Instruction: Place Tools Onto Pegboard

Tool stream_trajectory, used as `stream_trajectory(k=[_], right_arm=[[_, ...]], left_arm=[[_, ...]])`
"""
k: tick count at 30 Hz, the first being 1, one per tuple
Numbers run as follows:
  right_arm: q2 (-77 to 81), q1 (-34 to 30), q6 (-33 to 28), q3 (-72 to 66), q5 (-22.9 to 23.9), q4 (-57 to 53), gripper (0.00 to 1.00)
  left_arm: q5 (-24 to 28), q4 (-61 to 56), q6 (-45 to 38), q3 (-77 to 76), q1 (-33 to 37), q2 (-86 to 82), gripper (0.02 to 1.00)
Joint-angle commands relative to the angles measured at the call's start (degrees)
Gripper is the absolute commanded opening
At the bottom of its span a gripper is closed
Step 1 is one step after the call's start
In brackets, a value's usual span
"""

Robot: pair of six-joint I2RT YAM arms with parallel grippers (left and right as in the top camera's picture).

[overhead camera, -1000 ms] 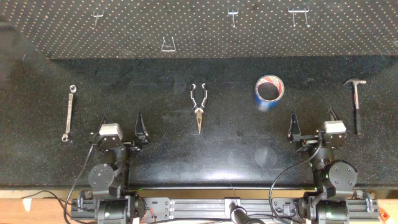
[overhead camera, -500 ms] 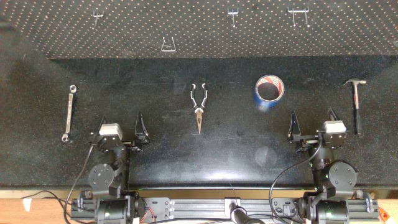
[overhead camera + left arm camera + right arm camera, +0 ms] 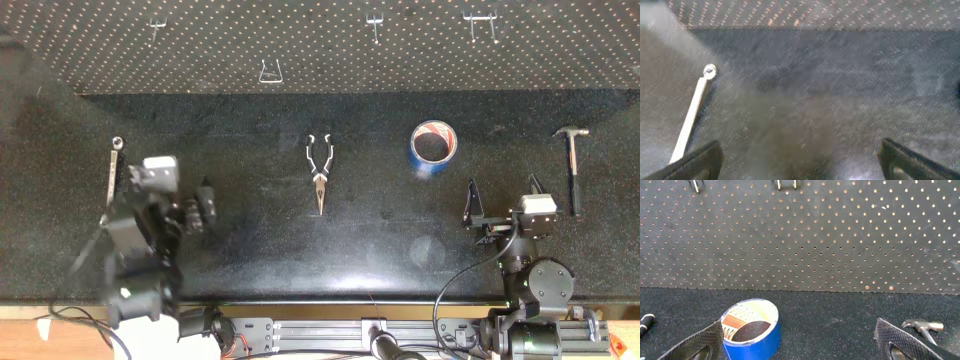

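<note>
A silver wrench (image 3: pixel 113 163) lies at the table's left, seen also as the wrench (image 3: pixel 691 118) in the left wrist view. My left gripper (image 3: pixel 170 190) hovers open just right of it, fingers (image 3: pixel 699 159) spread wide with nothing between them. Needle-nose pliers (image 3: pixel 320 170) lie at the middle, a blue tape roll (image 3: pixel 434 145) right of them, a hammer (image 3: pixel 572 170) at the far right. My right gripper (image 3: pixel 502 195) stands open near the front right, facing the tape roll (image 3: pixel 750 327) and the hammer head (image 3: pixel 922 326).
The pegboard (image 3: pixel 330 45) rises along the far edge of the black mat, with hooks at the left (image 3: pixel 157 22), centre-left (image 3: pixel 270 72), centre (image 3: pixel 375 22) and right (image 3: pixel 480 22). Open mat lies between the tools.
The left arm has swung up and to the left, toward the wrench, and is blurred with motion. The right arm and all the tools have stayed put.
</note>
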State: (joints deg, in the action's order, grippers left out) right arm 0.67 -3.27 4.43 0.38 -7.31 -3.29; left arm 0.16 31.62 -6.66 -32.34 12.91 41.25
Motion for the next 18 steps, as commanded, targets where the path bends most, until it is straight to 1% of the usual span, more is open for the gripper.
stream_trajectory(k=[1, 3, 5, 6, 9, 10, 15, 18], right_arm=[[-0.6, -0.1, 0.9, -0.2, 0.7, -0.3, 0.985], [-0.6, -0.1, 0.9, -0.2, 0.7, -0.3, 0.985], [-0.6, -0.1, 0.9, -0.2, 0.7, -0.3, 0.985], [-0.6, -0.1, 0.9, -0.2, 0.7, -0.3, 0.985], [-0.6, -0.1, 0.9, -0.2, 0.7, -0.3, 0.985], [-0.6, -0.1, 0.9, -0.2, 0.7, -0.3, 0.985], [-0.6, -0.1, 0.9, -0.2, 0.7, -0.3, 0.985], [-0.6, -0.1, 0.9, -0.2, 0.7, -0.3, 0.985]], left_arm=[[-4.3, 13.9, -1.4, -13.9, 5.6, 9.8, 0.998], [-6.9, 19.8, -1.4, -19.2, 10.5, 14.3, 0.996], [-7.0, 22.8, -4.3, -22.4, 15.3, 17.3, 0.996], [-6.6, 24.3, -7.0, -23.8, 18.1, 18.9, 0.996], [-1.2, 28.5, -16.3, -26.9, 25.2, 22.8, 0.996], [-0.5, 29.7, -19.2, -28.2, 27.7, 24.7, 0.993], [0.0, 31.4, -26.5, -31.6, 33.0, 32.0, 0.993], [0.6, 32.2, -28.9, -34.5, 34.3, 38.0, 0.993]])
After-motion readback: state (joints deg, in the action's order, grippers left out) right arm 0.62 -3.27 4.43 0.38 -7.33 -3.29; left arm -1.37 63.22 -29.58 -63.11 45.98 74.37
